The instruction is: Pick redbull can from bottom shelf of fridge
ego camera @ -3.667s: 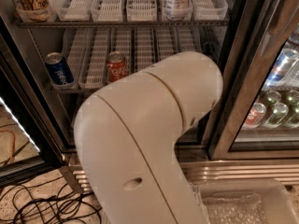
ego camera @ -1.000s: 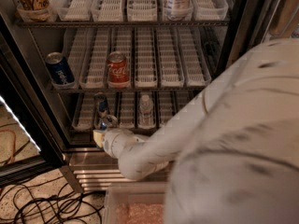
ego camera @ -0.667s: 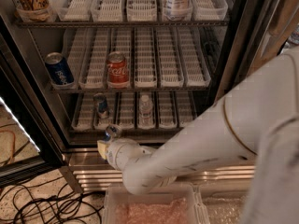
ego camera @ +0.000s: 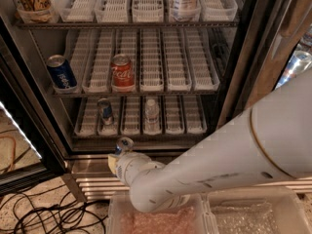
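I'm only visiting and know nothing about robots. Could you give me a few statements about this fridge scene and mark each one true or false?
1. A slim blue-and-silver metal can stands on the bottom shelf, left of a small clear bottle. True.
2. The red soda can is on the bottom shelf. False: it is one shelf higher, to the right of a dark-blue can.
3. The gripper is up at the top shelf. False: it is low, in front of the fridge, below the bottom shelf and above the ribbed steel base.
4. Black cables lie on the floor at lower left. True.
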You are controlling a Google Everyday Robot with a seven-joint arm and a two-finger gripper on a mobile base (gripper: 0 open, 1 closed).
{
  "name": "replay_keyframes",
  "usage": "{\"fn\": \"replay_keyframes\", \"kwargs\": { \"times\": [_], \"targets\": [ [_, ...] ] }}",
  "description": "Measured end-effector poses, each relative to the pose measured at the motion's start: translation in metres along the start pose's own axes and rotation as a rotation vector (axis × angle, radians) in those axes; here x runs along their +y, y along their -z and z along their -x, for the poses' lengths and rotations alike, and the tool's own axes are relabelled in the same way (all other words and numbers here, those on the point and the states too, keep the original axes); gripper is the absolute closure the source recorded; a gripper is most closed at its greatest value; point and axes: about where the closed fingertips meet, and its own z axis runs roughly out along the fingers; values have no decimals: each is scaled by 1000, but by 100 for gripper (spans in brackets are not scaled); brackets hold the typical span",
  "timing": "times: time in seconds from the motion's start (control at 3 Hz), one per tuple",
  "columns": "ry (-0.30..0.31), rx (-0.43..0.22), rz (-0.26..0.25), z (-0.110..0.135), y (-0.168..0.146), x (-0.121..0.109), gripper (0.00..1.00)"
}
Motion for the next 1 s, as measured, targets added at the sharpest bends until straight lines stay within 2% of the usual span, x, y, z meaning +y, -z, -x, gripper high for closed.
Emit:
{"fn": "replay_keyframes", "kwargs": {
  "times": [0.67, 1.0],
  "targets": [
    [-24, 2, 0, -3, 3, 1, 100],
    [-139, -6, -33, -19, 21, -11, 100]
  ]
}}
